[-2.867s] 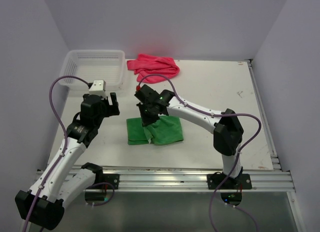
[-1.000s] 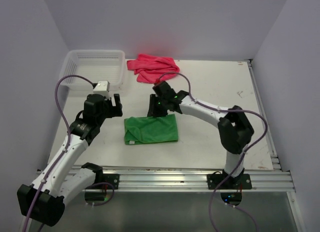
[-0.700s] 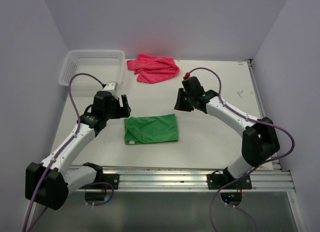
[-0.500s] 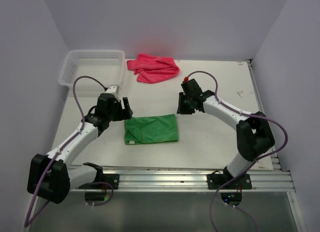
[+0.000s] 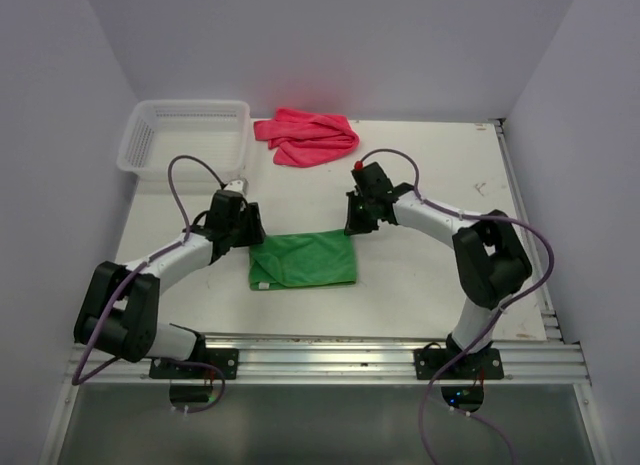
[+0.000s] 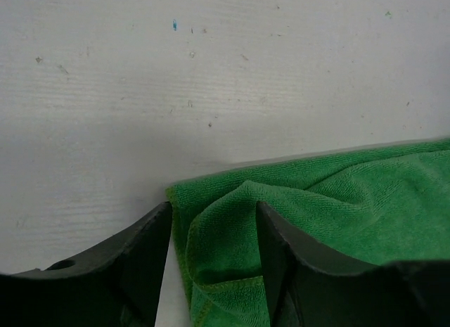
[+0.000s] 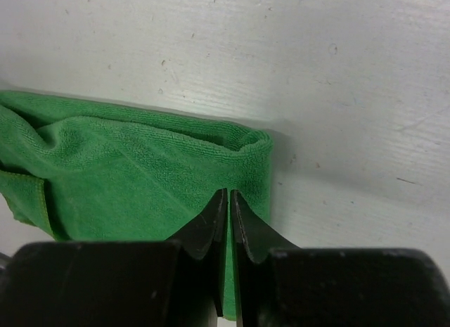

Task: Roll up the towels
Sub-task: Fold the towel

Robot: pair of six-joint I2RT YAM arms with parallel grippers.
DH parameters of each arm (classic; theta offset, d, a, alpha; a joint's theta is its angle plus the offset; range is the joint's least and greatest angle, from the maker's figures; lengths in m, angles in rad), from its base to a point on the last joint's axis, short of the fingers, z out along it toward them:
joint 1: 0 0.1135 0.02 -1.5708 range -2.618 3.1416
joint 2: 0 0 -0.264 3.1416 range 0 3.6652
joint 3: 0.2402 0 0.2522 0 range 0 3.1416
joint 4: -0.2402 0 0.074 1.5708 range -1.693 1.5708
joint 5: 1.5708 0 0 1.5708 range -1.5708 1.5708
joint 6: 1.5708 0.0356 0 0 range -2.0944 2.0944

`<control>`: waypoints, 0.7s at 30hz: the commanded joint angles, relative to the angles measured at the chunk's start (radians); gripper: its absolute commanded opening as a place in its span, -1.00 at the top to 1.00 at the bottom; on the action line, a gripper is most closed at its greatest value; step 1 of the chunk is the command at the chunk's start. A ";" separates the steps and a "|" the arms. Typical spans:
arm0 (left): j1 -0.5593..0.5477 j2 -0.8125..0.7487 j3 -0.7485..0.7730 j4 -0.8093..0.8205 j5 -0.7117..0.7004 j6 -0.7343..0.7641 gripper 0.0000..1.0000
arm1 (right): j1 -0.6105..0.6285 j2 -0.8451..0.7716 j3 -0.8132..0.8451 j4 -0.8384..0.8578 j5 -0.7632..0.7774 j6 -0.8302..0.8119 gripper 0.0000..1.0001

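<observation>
The green towel [image 5: 303,258] lies folded in a flat rectangle in the middle of the table. My left gripper [image 5: 250,235] is low at its far left corner. In the left wrist view its jaws [image 6: 214,232] stand apart around a raised fold of green towel [image 6: 330,214]. My right gripper [image 5: 352,223] is at the far right corner. Its fingers [image 7: 228,195] are pressed almost together on the green towel [image 7: 126,179], with green cloth in the thin slit. The pink-red towel [image 5: 307,137] lies crumpled at the back.
A white mesh basket [image 5: 185,135] stands at the back left, next to the pink-red towel. The metal rail [image 5: 330,353] with both arm bases runs along the near edge. Bare white tabletop [image 5: 450,175] lies to the right.
The left arm swung in, the right arm swung out, and both dropped to the green towel's far corners. The right jaws stayed almost fully closed; the left jaws narrowed around a fold. The towel itself shifted a little to the left.
</observation>
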 commanded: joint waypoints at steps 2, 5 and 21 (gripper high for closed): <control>0.006 0.029 -0.014 0.089 -0.017 -0.007 -0.01 | 0.018 0.060 0.044 0.051 -0.033 -0.015 0.85; 0.006 0.036 -0.034 0.090 -0.008 -0.007 0.07 | 0.018 0.092 0.046 0.048 -0.010 -0.016 0.88; 0.006 -0.069 -0.109 0.119 -0.078 -0.010 1.00 | 0.018 0.178 0.056 0.024 0.038 -0.033 0.91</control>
